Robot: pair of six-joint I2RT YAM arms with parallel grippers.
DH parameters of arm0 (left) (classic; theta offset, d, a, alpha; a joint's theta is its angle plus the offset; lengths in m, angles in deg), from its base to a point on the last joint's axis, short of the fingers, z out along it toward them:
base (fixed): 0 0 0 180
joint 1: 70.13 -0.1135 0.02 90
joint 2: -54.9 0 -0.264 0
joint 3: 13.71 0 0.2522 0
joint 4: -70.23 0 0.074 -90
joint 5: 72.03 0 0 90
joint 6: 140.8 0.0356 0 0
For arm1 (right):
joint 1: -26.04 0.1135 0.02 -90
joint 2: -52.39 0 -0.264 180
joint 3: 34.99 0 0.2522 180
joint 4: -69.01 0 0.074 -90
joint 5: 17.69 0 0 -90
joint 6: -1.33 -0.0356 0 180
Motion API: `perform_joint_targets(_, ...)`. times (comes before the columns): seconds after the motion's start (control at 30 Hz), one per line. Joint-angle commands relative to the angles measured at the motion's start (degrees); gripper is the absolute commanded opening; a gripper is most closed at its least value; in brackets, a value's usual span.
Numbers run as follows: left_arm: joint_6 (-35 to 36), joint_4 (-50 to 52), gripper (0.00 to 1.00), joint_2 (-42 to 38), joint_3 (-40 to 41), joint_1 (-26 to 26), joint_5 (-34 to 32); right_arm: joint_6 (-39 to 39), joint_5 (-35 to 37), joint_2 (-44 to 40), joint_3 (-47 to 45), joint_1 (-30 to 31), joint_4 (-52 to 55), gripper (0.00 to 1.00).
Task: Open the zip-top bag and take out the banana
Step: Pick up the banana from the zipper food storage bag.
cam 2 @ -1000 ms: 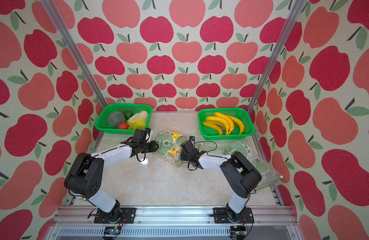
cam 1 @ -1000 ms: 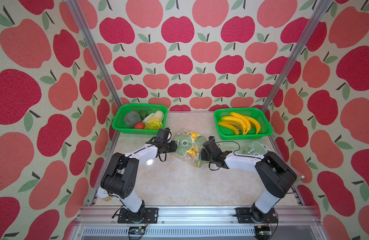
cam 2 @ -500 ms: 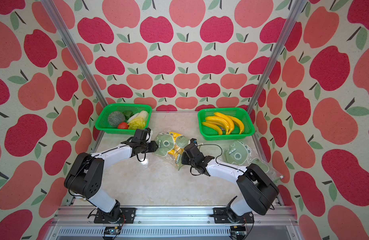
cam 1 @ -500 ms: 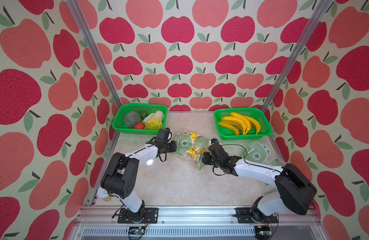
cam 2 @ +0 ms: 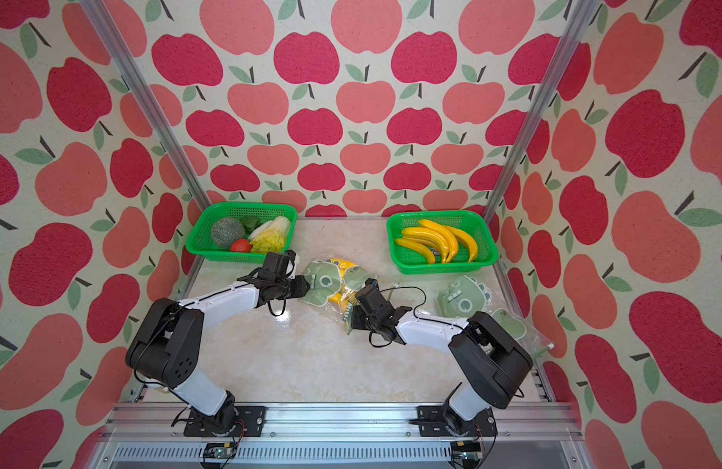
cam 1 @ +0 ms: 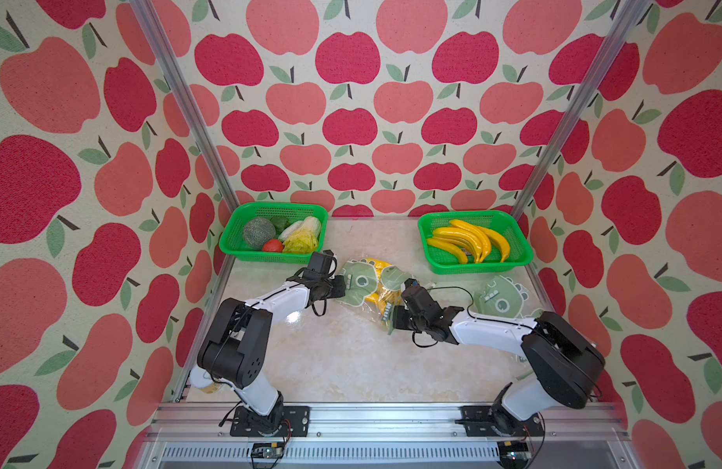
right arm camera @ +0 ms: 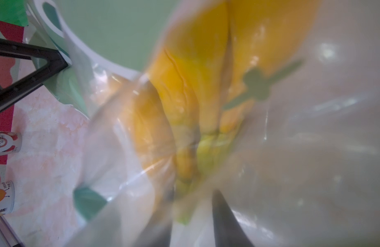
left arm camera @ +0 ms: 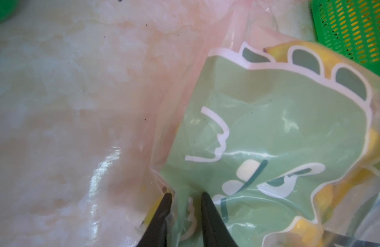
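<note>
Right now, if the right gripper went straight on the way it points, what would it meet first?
Most likely the stem end of the yellow banana bunch, just ahead of the right gripper inside the clear green-printed zip-top bag; blur hides whether bag film lies between.

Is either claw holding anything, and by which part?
Left claw pinches the zip-top bag by a fold at its edge. Right claw straddles the banana at its stem end; grip too blurred to tell.

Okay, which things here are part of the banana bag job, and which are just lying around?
In the job: zip-top bag, banana inside it, left gripper, right gripper.
Lying about: vegetable basket, basket of loose bananas, spare bags.
</note>
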Motion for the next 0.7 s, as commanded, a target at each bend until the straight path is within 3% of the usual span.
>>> perform_joint_targets(0.0,0.1,0.8,0.27,1.0,0.7,0.5,-0.9,1.1,-1.6,1.6,1.8,1.1,1.5,0.37)
perform_joint_targets(0.43,0.3,0.7,0.23,0.9,1.2,0.5,-1.3,1.1,4.8,10.3,12.5,2.2,14.7,0.39)
perform_joint_targets(0.67,0.4,1.0,0.18,0.0,1.6,0.5,-2.9,6.0,12.6,8.0,16.5,5.7,19.9,0.26)
